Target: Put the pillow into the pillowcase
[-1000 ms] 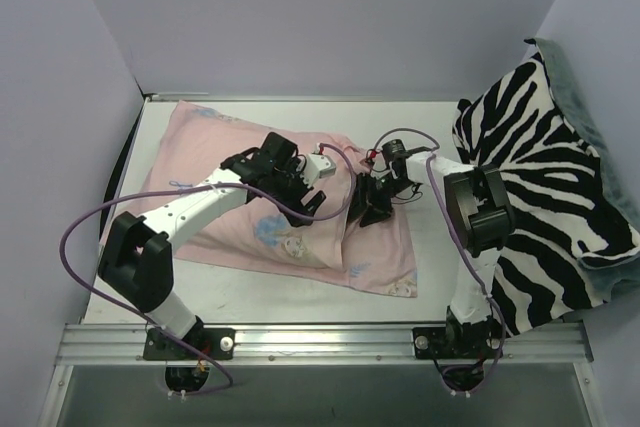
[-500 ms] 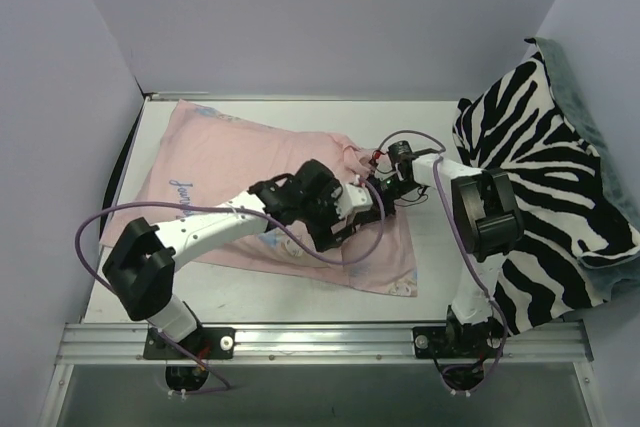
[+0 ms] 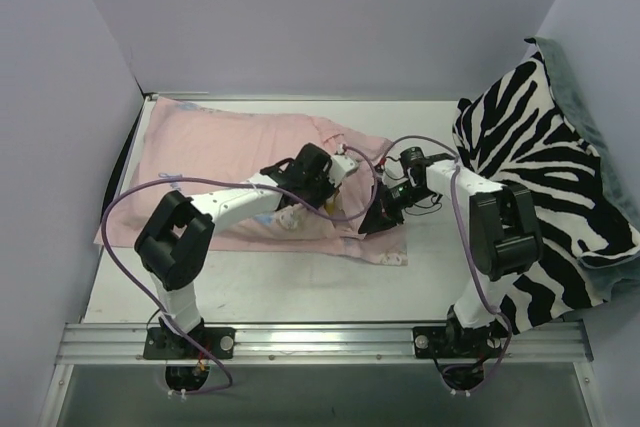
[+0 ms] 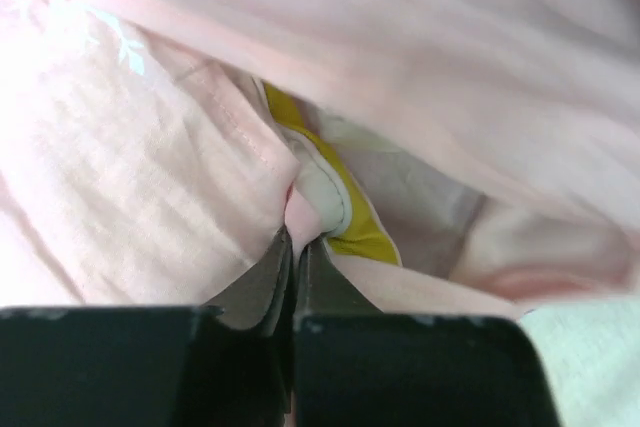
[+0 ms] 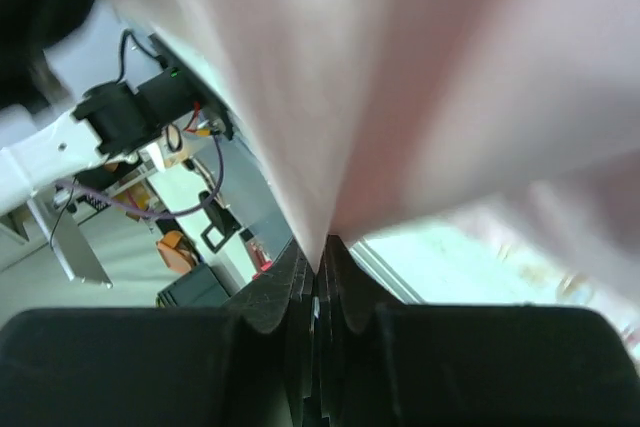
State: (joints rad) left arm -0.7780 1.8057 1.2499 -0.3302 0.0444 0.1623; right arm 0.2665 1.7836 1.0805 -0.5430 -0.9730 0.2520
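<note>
So, my left claw (image 4: pixel 293 247), gaping a second ago, now pinches the pillowcase (image 3: pixel 220 147) hem by the pillow (image 4: pixel 330 197); right claw (image 5: pixel 320 252) is clenched on its edge; print (image 3: pixel 172 178) unreadable.

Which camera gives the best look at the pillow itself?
The left wrist view: the pillow, white with its yellow band, shows between the pillowcase folds. The top view shows only a bulge under pink fabric and a bit of the yellow band; the right wrist view shows just pinched fabric.
</note>
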